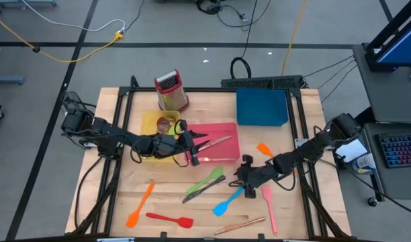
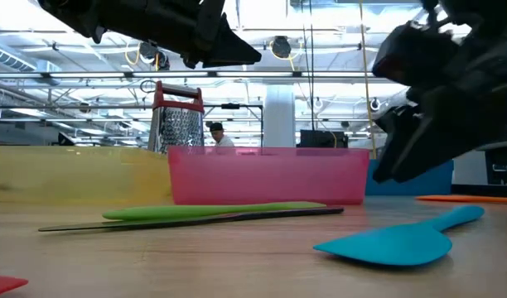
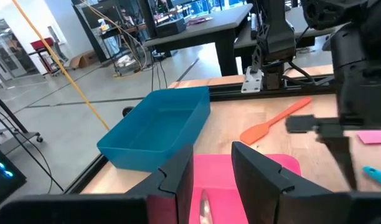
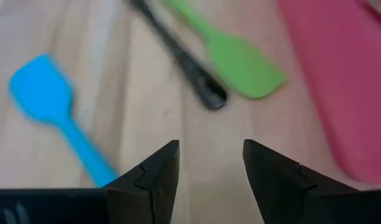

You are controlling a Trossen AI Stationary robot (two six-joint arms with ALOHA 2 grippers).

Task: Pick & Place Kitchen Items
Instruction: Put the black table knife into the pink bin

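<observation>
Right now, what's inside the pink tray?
The pink tray holds a slim metal utensil lying flat. The left gripper hovers over its left edge, so anything under it cannot be seen.

Three rectangular plastic trays sit on the table: one yellow (image 1: 149,122), one pink (image 1: 227,134), one blue (image 1: 262,107). One upright red-topped metal box grater (image 1: 170,91). Loose utensils: two orange spatulas (image 1: 140,204) (image 1: 264,149), one red (image 1: 170,219), one green (image 1: 207,179), one blue (image 1: 227,202), one pink (image 1: 268,208), one dark (image 1: 200,191), one copper-coloured (image 1: 239,225).
</observation>
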